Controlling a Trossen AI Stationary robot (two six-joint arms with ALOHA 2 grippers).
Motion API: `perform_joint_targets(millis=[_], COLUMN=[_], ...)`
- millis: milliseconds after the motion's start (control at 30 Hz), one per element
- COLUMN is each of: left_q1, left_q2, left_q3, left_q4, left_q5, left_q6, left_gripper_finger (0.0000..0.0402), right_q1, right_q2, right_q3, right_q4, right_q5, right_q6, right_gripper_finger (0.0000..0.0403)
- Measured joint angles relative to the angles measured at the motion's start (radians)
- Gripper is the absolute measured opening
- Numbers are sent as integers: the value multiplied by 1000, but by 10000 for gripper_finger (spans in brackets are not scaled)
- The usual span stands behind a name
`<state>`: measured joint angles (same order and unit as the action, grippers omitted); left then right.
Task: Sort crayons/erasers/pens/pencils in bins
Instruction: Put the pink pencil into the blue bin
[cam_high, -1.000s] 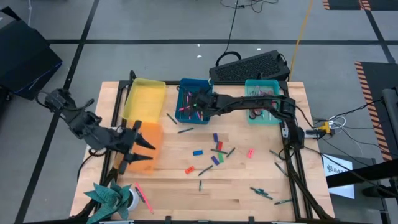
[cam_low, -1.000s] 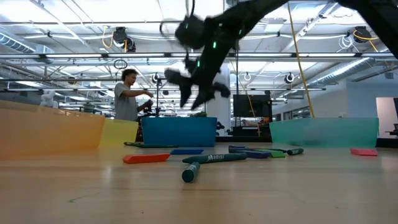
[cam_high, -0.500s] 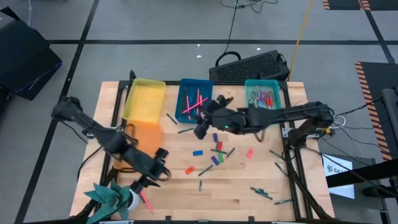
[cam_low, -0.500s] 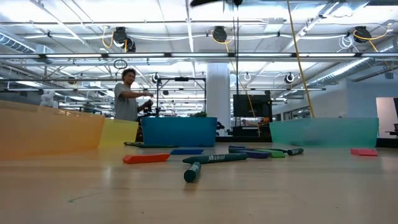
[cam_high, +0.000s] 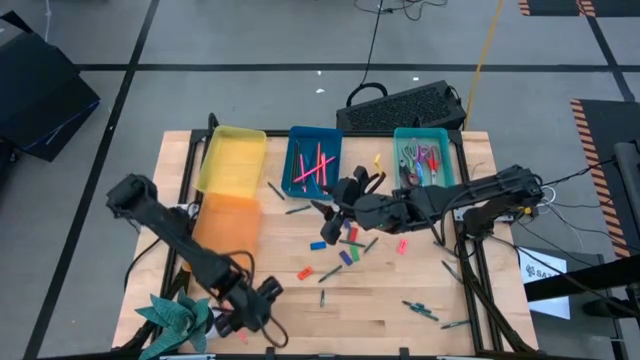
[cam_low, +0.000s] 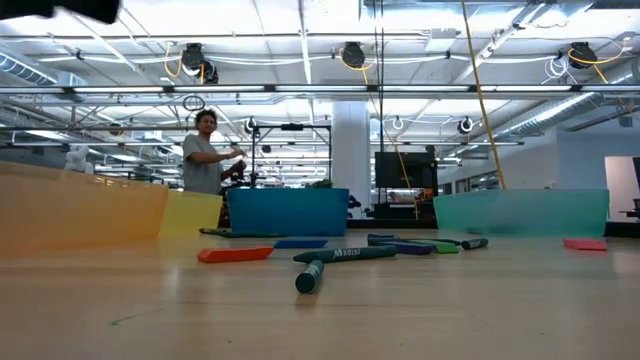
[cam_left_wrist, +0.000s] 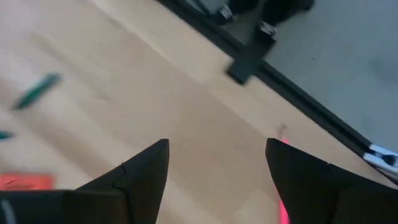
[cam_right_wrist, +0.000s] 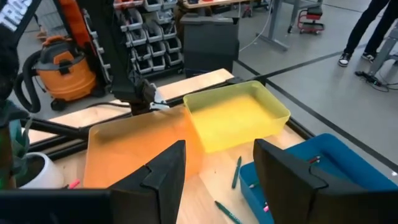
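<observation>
Four bins stand along the table's far and left side: yellow (cam_high: 232, 158), orange (cam_high: 228, 222), blue (cam_high: 313, 165) holding pink sticks, and teal (cam_high: 423, 160). Erasers lie loose mid-table: blue (cam_high: 318, 243), red (cam_high: 304, 272), pink (cam_high: 401, 246), purple (cam_high: 347, 257). Pens and pencils are scattered around them and toward the near right (cam_high: 420, 311). My left gripper (cam_high: 262, 310) hovers open over bare wood near the front edge, with a pink pen (cam_left_wrist: 283, 205) beside one finger. My right gripper (cam_high: 333, 215) is open above the table's middle, just near of the blue bin, holding nothing.
A black case (cam_high: 400, 108) lies behind the far bins. A white cup with a green plant (cam_high: 185, 318) stands at the near left corner. In the low view a green marker (cam_low: 340, 257) and a red eraser (cam_low: 235, 254) lie in front; a person stands far off.
My left gripper has swung from beside the orange bin toward the table's near edge. My right gripper has drawn back from over the blue bin toward the table's middle, uncovering the pink sticks in that bin. The loose things on the table have stayed put.
</observation>
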<state>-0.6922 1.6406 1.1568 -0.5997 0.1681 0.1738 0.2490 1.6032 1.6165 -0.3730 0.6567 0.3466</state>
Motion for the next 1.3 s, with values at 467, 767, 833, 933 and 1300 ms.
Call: perform_joint_targets(millis=[467,767,833,933,1300], left_q1=[-104,-176,-187,-196,-227], left_q2=[198,221,216,216,183], left_q3=[0,0,0,0,1], left_q4=[-4,-72,-87,-86,-106], left_q5=[-2,-30,-31,-35,-38], left_q6=[-65,-32,-41,-52,-60], left_gripper_finger=[240,201,201,200,200], right_q1=[15,10,6,-1,0], right_q2=[-1,-1,-1,-1,-1], right_q3=[0,0,0,0,0], right_q4=[2,2,2,2,0], right_q5=[-4,-4,-4,-4,-4], right_q6=[3,-50,-50,-44,-36], right_gripper_finger=[183,183,183,183,183])
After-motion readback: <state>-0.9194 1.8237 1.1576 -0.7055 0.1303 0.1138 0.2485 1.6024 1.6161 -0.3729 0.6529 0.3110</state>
